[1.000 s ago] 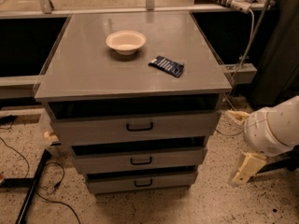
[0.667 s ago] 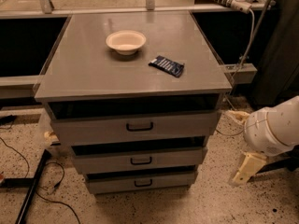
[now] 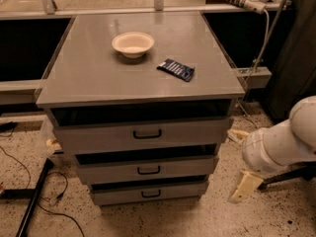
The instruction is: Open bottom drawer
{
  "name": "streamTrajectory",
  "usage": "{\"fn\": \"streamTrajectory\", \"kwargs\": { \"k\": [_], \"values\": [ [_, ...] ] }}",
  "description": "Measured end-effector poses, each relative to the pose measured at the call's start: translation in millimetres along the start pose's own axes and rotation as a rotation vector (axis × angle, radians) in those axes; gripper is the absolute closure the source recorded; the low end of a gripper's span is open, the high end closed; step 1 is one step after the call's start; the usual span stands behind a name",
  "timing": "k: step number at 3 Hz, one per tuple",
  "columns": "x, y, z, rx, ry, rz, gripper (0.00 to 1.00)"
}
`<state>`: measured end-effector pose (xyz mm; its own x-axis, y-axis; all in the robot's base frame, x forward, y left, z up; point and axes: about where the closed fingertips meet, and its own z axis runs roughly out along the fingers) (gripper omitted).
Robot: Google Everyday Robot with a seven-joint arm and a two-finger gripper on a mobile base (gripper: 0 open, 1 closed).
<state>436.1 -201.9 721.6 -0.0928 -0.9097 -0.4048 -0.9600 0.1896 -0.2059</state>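
Note:
The bottom drawer [image 3: 148, 192] is the lowest and narrowest of three grey fronts on the cabinet, with a small black bar handle [image 3: 150, 193]. It sits pushed in. My gripper [image 3: 241, 161] hangs to the right of the cabinet, at about the height of the middle drawer, apart from every drawer front. Its cream fingers [image 3: 245, 185] are spread apart and hold nothing. The white arm [image 3: 281, 144] comes in from the right edge.
A middle drawer [image 3: 148, 169] and a top drawer [image 3: 143, 135] sit above. On the cabinet top [image 3: 89, 73] are a white bowl [image 3: 133, 44] and a dark blue packet [image 3: 176, 69]. Cables [image 3: 54, 196] and a black bar [image 3: 32, 201] lie on the speckled floor at left.
My gripper has shifted a little left and down, closer to the cabinet's right side. The drawers have not moved.

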Motion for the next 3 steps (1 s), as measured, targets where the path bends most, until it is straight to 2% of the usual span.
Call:
{"fn": "streamTrajectory", "kwargs": {
  "k": [2, 3],
  "values": [
    [46.2, -17.7, 114.1, 0.033, -0.06, -0.003, 0.0],
    [64.7, -21.6, 163.5, 0.011, -0.127, 0.009, 0.0]
  ]
}}
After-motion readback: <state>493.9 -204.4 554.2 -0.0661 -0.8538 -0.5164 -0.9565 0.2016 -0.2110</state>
